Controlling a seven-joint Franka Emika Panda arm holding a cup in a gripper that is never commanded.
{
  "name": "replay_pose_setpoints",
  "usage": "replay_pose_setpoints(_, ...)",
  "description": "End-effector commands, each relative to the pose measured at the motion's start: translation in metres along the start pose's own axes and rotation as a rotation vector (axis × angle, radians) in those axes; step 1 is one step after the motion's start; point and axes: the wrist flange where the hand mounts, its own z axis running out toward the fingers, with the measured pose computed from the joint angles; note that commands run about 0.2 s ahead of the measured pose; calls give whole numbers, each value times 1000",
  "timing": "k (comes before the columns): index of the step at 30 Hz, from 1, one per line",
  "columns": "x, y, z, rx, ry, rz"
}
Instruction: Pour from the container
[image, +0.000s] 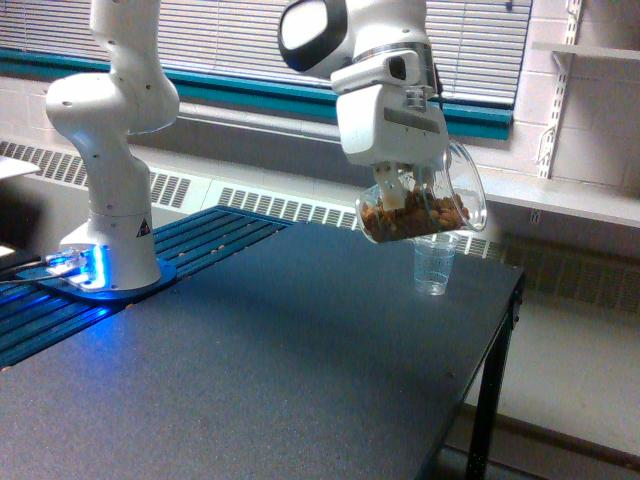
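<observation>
- Arm (110, 110): white, jointed, standing on a round base at the exterior view's left; blue light glows around the base (95, 272).
- Claw (408, 190): hangs from the white wrist block at upper centre, fingers pointing down and closed on the jug; the fingertips are seen through the clear wall, inside or against it, which one cannot be told.
- Jug (425, 210): clear, rounded plastic with its round end showing on the exterior view's right side; held in the air and tipped over, its lower edge just above the cup.
- Contents of jug (410, 220): brown, chunky pieces gathered in the lower part of the tilted body; what they are cannot be told.
- Cup (434, 265): small, clear, ribbed plastic, upright on the table directly below the jug, near the table's far right corner; whether it holds anything cannot be told.
- Table (280, 370): dark, speckled top, carrying the cup; one black leg visible at the exterior view's right edge.
- Slatted panel (200, 245): dark blue strips lying along the table's left part beside the arm's base.
- Background: window blinds (230, 35) above a teal sill, a radiator grille along the wall, white shelf brackets at the exterior view's right.
</observation>
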Motion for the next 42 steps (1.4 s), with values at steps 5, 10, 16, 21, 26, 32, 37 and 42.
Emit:
replay_pose_setpoints(5, -29, -44, -9, 50, -4, -86)
replay_pose_setpoints(10, -31, -44, -12, 57, 12, -98)
replay_pose_setpoints(16, -39, -49, -14, 84, 26, -144)
replay_pose_setpoints(21, -53, -59, -14, 119, 28, -198)
replay_pose_setpoints(26, -71, -71, -16, 152, 28, -263)
replay_pose_setpoints(32, -94, -88, -20, 194, 32, -354)
replay_pose_setpoints(37, -109, -102, -26, 228, 41, -438)
replay_pose_setpoints(42, -122, -116, -34, 255, 62, -530)
